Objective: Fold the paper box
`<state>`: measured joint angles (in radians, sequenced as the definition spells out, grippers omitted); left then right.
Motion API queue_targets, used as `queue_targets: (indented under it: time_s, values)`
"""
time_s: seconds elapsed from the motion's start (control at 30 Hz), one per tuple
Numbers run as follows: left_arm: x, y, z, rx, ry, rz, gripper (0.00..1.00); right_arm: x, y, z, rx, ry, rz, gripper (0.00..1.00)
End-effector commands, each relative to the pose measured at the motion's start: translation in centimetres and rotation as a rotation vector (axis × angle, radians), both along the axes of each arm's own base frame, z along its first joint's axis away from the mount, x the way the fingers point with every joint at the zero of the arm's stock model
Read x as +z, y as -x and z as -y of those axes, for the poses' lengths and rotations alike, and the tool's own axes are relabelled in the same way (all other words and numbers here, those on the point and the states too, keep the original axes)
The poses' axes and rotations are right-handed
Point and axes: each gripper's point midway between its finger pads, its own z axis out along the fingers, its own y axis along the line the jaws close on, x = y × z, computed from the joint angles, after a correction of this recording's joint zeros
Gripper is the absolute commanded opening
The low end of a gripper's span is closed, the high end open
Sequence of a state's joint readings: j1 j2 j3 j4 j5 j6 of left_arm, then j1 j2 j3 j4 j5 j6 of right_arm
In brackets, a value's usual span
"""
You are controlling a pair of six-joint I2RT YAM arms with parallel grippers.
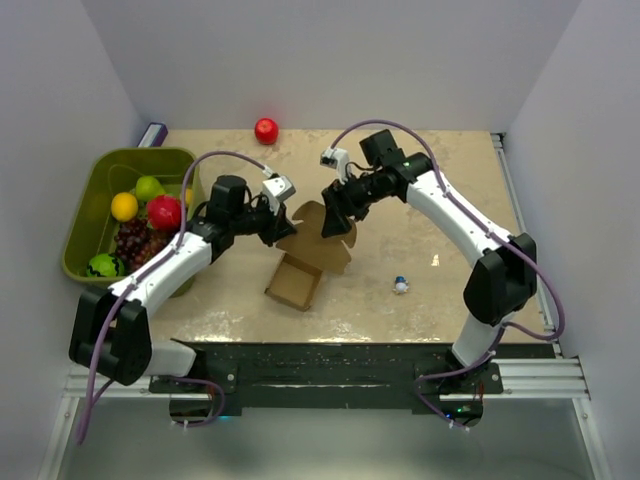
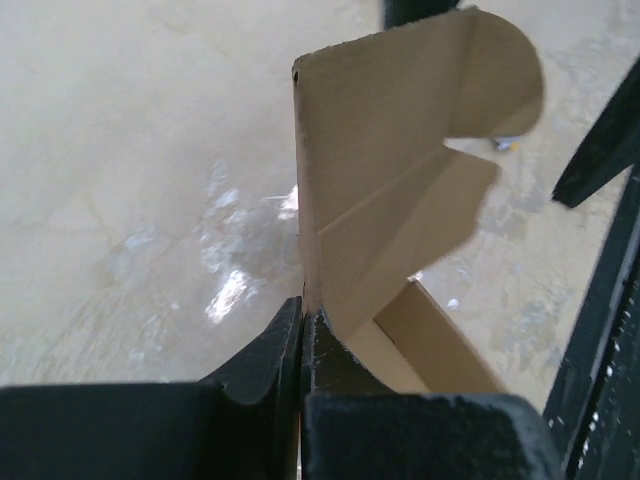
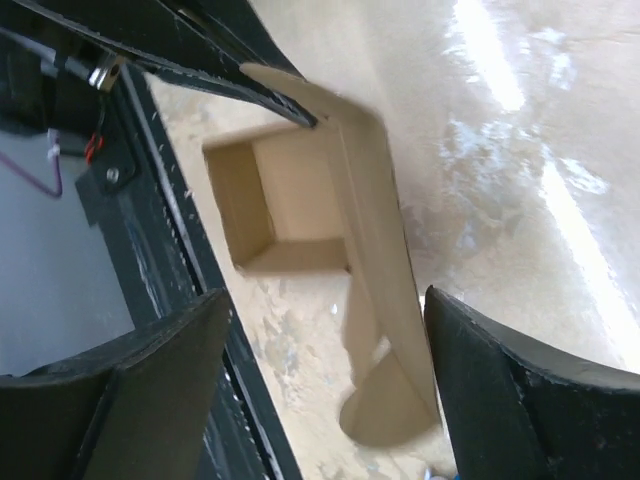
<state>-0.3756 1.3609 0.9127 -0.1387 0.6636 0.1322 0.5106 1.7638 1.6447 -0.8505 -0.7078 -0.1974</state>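
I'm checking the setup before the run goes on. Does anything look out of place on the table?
A red round thing lies alone at the far edge, apart from the green bin holding the fruit. A small white-and-blue bit sits loose right of the paper box. Nothing looks spilled or torn.

We see the paper box [image 1: 296, 283] plain brown, the bin [image 1: 78, 225] green, a red ball [image 1: 266, 130] far off, the table [image 1: 420, 241] mottled beige.

Readable text: none in any view.
Paper box [image 1: 312, 250]: bare brown cardboard, no print.
Counter [image 1: 398, 219]: no lettering legible.
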Motion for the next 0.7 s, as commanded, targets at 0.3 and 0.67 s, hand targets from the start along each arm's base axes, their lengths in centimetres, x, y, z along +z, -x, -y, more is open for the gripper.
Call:
queue_targets:
  time_s: [0.3, 0.67]
  values:
    - [2.1, -4.8, -7.1, 0.628, -0.009, 0.078, 0.00, 0.2, -4.3, 12.0, -0.877, 0.250, 0.071, 0.80]
    - [2.6, -4.8, -6.8, 0.653, 0.062, 0.050, 0.00, -10.1, 0.3, 16.2, -1.008, 0.511, -0.080, 0.72]
